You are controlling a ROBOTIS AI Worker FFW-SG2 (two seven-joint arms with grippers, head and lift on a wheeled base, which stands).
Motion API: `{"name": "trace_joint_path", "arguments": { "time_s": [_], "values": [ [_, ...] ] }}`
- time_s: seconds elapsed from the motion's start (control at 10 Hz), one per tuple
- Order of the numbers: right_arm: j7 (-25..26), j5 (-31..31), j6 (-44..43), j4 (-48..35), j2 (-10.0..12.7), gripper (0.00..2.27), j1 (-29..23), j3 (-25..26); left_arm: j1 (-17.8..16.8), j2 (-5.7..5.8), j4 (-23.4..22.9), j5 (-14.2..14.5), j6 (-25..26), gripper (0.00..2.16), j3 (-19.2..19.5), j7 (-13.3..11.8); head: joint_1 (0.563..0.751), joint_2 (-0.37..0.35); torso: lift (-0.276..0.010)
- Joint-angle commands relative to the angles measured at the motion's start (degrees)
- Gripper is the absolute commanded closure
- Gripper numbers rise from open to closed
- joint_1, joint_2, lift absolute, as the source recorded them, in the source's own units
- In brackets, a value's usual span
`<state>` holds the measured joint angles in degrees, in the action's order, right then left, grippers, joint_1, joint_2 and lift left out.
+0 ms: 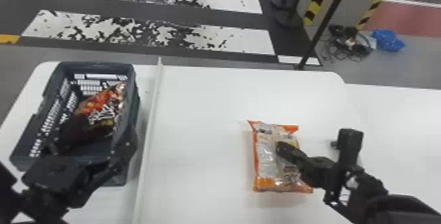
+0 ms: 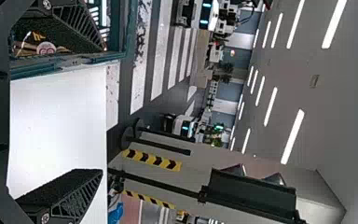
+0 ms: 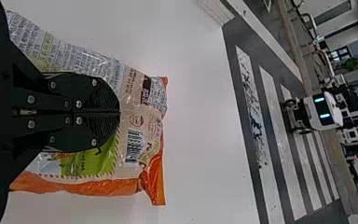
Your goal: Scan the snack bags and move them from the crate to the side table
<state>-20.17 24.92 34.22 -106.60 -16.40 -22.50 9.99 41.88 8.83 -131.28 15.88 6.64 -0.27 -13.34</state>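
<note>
Snack bag (image 1: 263,154), lying flat on the white table (image 1: 200,108) right of the crate (image 1: 134,87), barcode (image 3: 134,146) upward, presumably for scanning; right gripper (image 3: 120,112) over it, fingers pressed together; left gripper (image 2: 103,109), fingers spread, at the crate's near end, likely for another.

Crate (image 1: 131,85): stood upright, dark gray, open-topped.
Red-and-dark packaging (image 1: 103,103): leaned inside.
Orange-edged bag (image 1: 265,151): lay barcode side up on the white surface (image 1: 203,108).
</note>
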Motion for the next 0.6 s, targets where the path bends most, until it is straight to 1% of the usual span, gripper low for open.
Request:
{"name": "trace_joint_path", "arguments": {
  "time_s": [0.0, 0.1, 0.2, 0.3, 0.4, 0.5],
  "values": [
    [-0.66, 3.20, 2.31, -5.20, 0.06, 1.72, -2.02, 3.46, -0.48, -0.04, -0.03, -0.06, 0.00, 0.08, -0.43, -0.02, 0.695, -0.162, -0.087],
    [-0.66, 4.78, 2.48, -10.82, 0.06, 0.31, -5.01, 6.98, -0.74, 0.04, 0.06, -0.06, 0.00, 0.08, -0.61, 0.07, 0.695, -0.168, -0.087],
    [-0.66, 7.60, 5.47, -15.22, -0.03, 0.00, -7.21, 12.51, -0.74, 0.13, 0.15, -0.59, 0.00, 0.08, -0.78, 0.42, 0.695, -0.181, -0.087],
    [-1.01, 7.68, 5.82, -16.01, -0.12, 0.00, -8.09, 15.85, -1.01, 0.57, 0.59, -0.59, -0.18, 0.07, -0.78, 1.04, 0.695, -0.209, -0.087],
    [-3.12, 7.07, 5.65, -14.25, -0.65, 0.05, -8.09, 18.40, -1.18, 1.01, 0.76, -0.59, -0.35, 0.08, -0.87, 1.57, 0.695, -0.242, -0.087],
    [-3.83, 5.93, 3.71, -11.35, -1.53, 0.05, -8.18, 19.63, -1.45, 1.27, 0.85, -0.59, -0.35, 0.08, -0.96, 1.57, 0.695, -0.277, -0.087]
  ]
}}
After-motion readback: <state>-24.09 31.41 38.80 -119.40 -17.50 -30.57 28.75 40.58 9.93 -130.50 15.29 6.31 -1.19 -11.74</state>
